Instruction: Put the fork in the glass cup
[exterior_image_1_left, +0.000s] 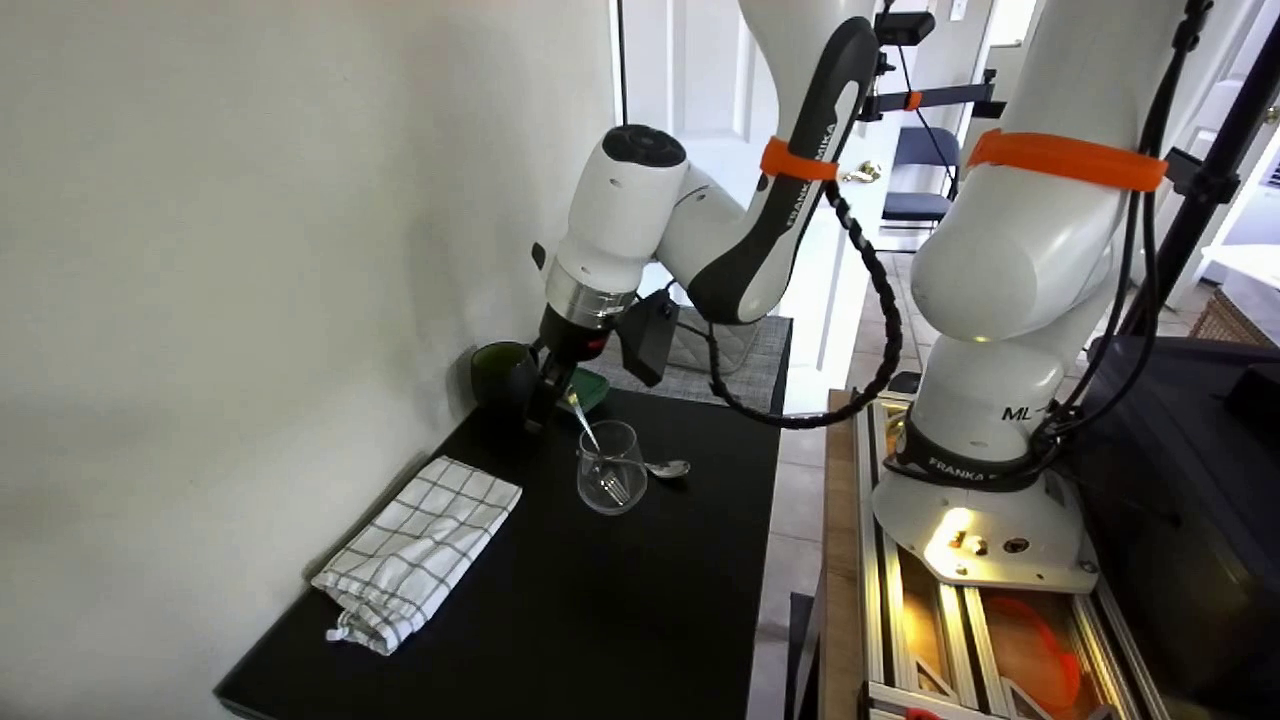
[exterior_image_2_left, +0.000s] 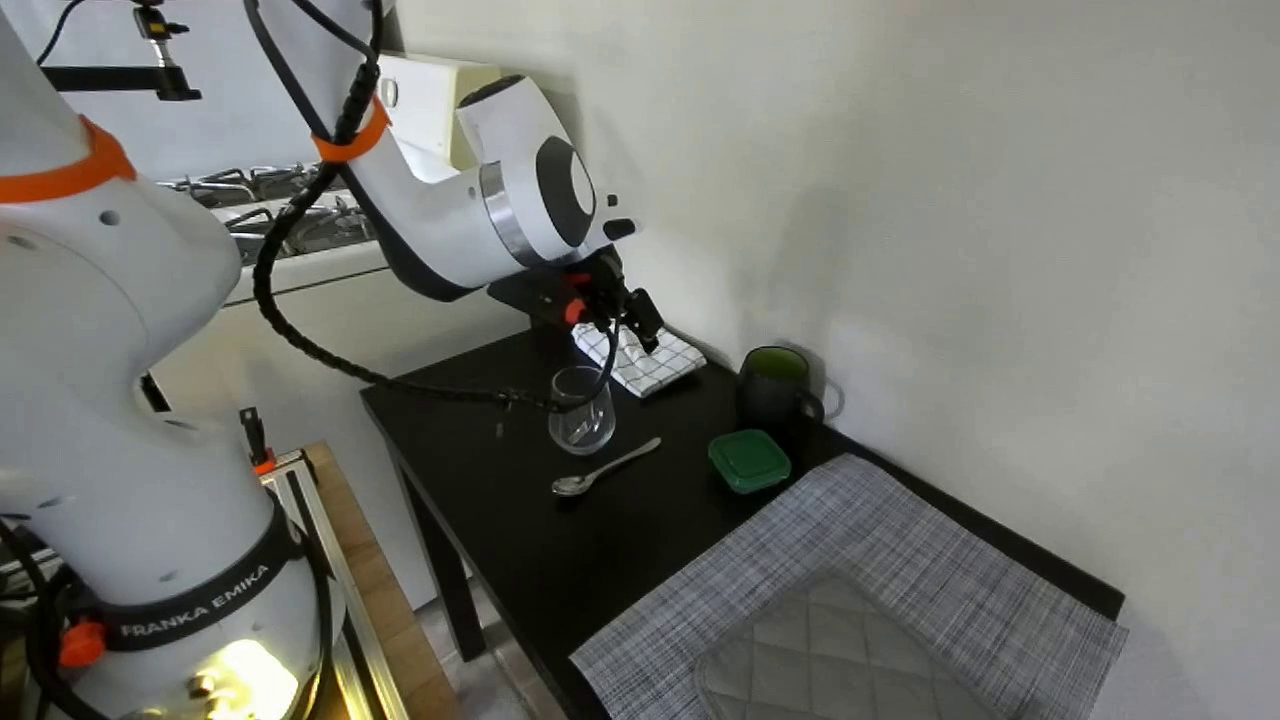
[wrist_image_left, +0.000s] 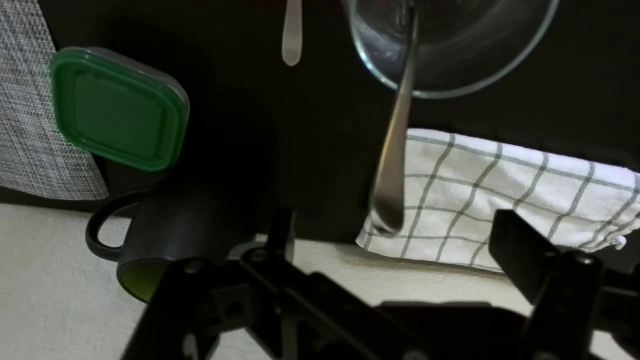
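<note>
The pincer (wrist_image_left: 393, 217) stood spread, gripping nothing. Just ahead of it, the fork (wrist_image_left: 397, 150) leaned tines-down in the glass cup (wrist_image_left: 465, 55). Placement appeared complete; withdrawal without snagging was called for next.

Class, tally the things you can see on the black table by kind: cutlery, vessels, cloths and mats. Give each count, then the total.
Cutlery: 2 (fork, spoon)
Vessels: 3 (glass, mug, green-lidded container)
Cloths and mats: 3 (checked cloth, woven placemat, quilted pad)
Total: 8
</note>
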